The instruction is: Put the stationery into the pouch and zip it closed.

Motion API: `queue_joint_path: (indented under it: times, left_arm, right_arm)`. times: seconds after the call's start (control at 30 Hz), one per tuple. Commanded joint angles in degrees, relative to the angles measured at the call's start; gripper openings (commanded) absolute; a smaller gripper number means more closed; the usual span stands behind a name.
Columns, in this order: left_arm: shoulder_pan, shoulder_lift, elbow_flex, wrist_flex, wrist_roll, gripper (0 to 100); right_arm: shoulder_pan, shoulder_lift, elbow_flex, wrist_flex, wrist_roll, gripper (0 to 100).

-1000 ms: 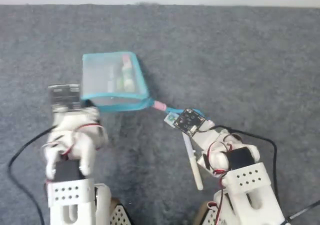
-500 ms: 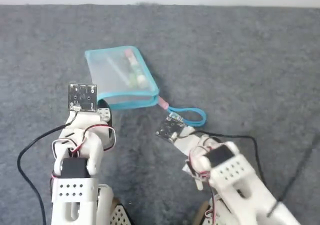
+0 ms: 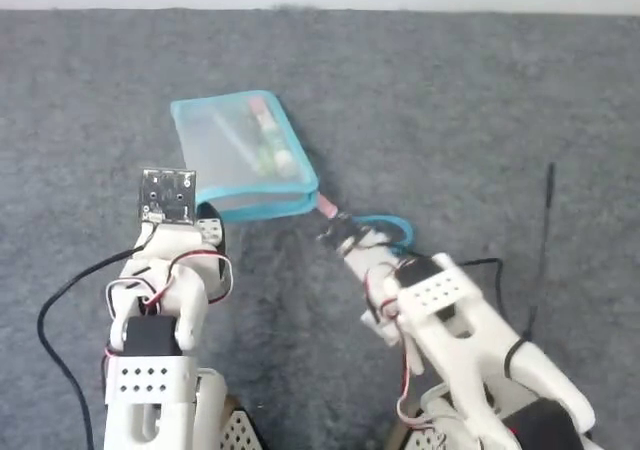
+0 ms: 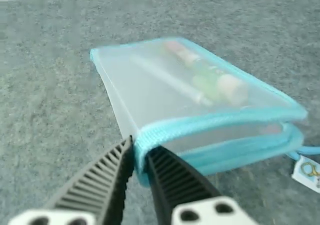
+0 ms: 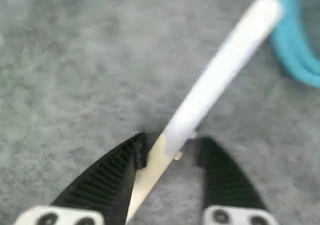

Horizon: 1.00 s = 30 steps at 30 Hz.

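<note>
Your right pincer (image 5: 172, 137) stands open around the white pen (image 5: 220, 65). The pen runs between its jaws and touches one, and its far end is near the pouch's blue strap (image 5: 295, 50). Your left pincer (image 4: 139, 147) is clamped on the pouch (image 4: 165, 95) at the corner of its zipper edge.

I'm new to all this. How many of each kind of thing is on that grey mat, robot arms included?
Robot arms: 2
Pouch: 1
White pen outside the pouch: 1
Stationery pieces inside the pouch: at least 2, exact number unclear
Total: at least 6
</note>
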Motion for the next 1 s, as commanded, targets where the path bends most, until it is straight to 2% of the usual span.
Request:
queue_joint_path:
  times: [0.0,0.13,0.27,0.47,0.73,0.97]
  left_arm:
    - [0.3,0.2,-0.3,-2.3,0.6,1]
    - [-0.1,0.1,1.7,-5.1,0.6,1]
    - [-0.1,0.1,5.2,-10.2,0.6,1]
    - [0.0,0.1,5.8,-11.0,0.6,1]
    - [-0.1,0.1,6.3,-10.9,0.6,1]
    - [-0.1,0.1,6.5,-10.9,0.6,1]
  right_arm:
    - [9.0,0.9,-4.0,0.0,-0.4,1.1]
    - [20.0,0.9,-10.3,0.5,-0.4,1.5]
    - [25.5,1.5,-16.0,0.4,-0.6,0.7]
    - [25.8,4.4,-24.9,2.2,-2.7,0.7]
    - [26.2,18.9,-36.1,2.4,-4.1,1.3]
    - [26.2,24.7,-37.7,2.0,-1.3,19.5]
